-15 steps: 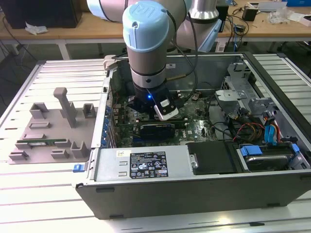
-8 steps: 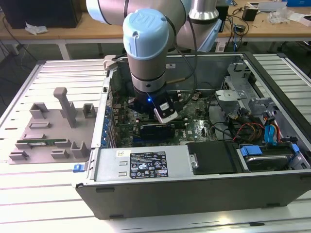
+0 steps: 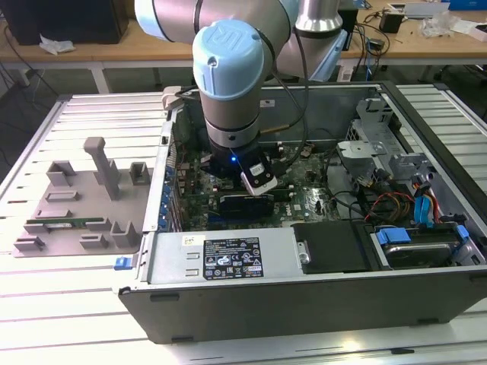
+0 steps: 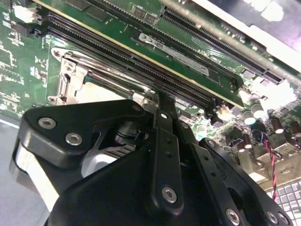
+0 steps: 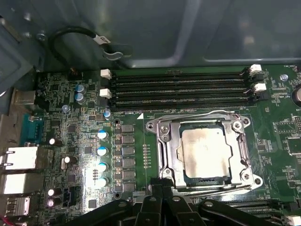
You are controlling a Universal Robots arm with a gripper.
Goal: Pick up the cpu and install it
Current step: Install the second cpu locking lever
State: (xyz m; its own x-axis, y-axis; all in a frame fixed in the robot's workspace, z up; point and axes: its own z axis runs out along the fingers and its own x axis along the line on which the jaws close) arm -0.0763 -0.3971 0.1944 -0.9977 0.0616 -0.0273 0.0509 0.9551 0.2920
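The cpu (image 5: 205, 153) lies flat in the socket frame (image 5: 162, 129) on the motherboard (image 5: 131, 141), just beyond the hand (image 5: 162, 197), whose fingers look drawn together, pinching nothing

Arm (image 3: 228, 68) reaching straight down, wrist vertical, tool (image 3: 257, 176) low, linkages drawn together

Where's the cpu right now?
In the first wrist view the cpu sits inside the metal socket frame on the motherboard, beside the memory slots.
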